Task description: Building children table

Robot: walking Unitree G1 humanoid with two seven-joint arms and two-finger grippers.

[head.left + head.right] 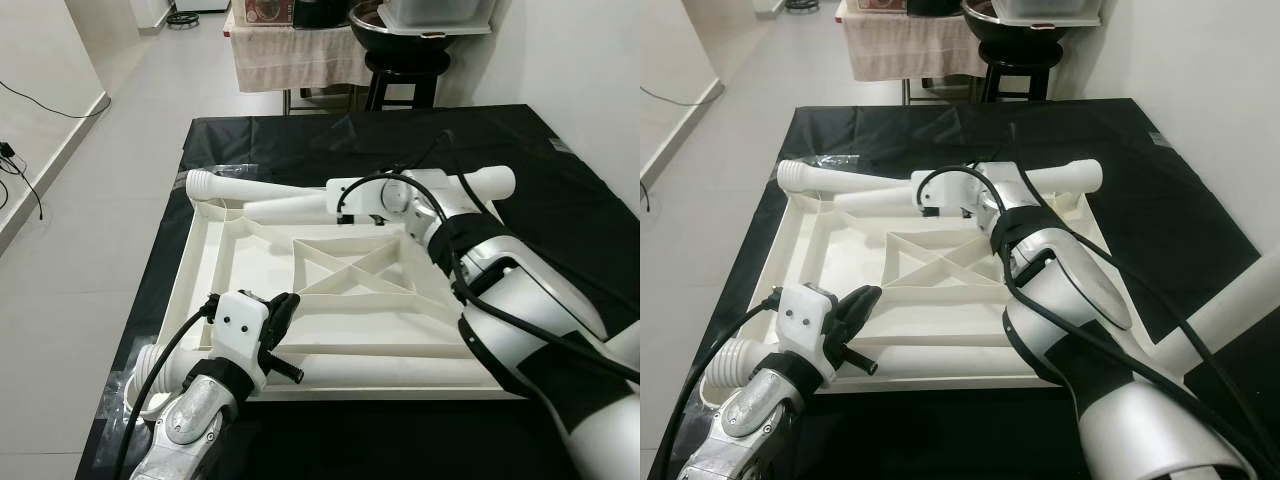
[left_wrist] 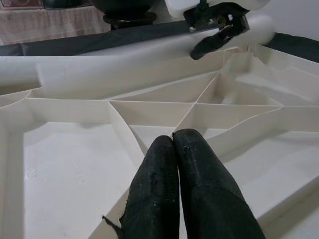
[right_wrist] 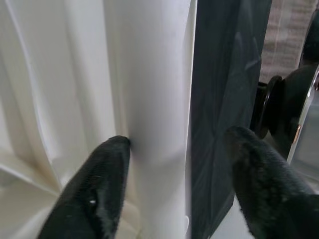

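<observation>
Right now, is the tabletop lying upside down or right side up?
Upside down. The white tabletop lies flat on the black sheet with its ribbed underside facing up: crossed stiffening ribs and raised rim are exposed.

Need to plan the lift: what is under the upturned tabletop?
The upturned tabletop lies on a black sheet that shows all round it. Clear plastic pokes out at the near left corner; anything else beneath is covered.
</observation>
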